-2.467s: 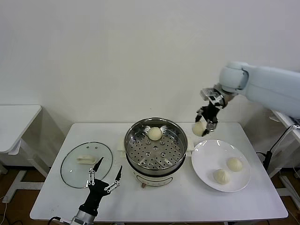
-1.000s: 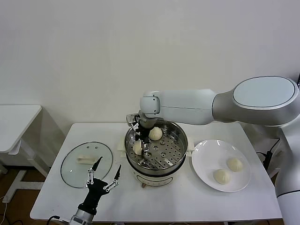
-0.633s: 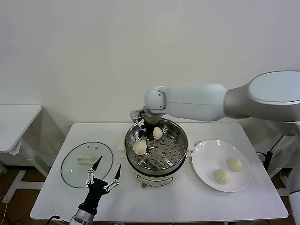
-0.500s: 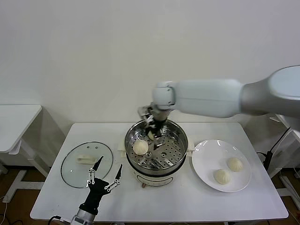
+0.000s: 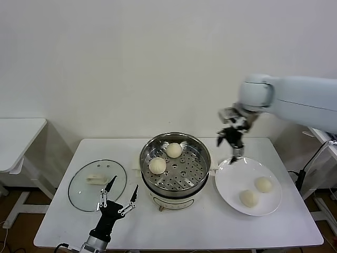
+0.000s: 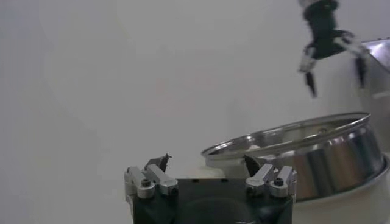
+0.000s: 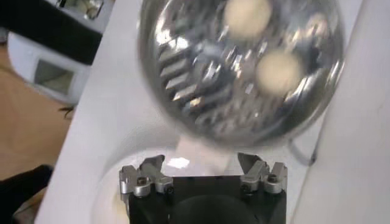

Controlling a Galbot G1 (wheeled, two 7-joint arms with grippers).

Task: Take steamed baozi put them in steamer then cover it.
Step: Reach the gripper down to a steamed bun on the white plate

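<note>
Hovering empty, right gripper (image 5: 232,148) spreads jaws between steamer (image 5: 176,185) and plate (image 5: 269,199).

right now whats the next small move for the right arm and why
Probably lower the right hand onto one of the two baozi on the plate, likely the nearer one. That hand is open and empty above the plate's far rim, the steamer holds only two baozi, and the cover lies on the table. The left hand hovers open near the cover.
</note>
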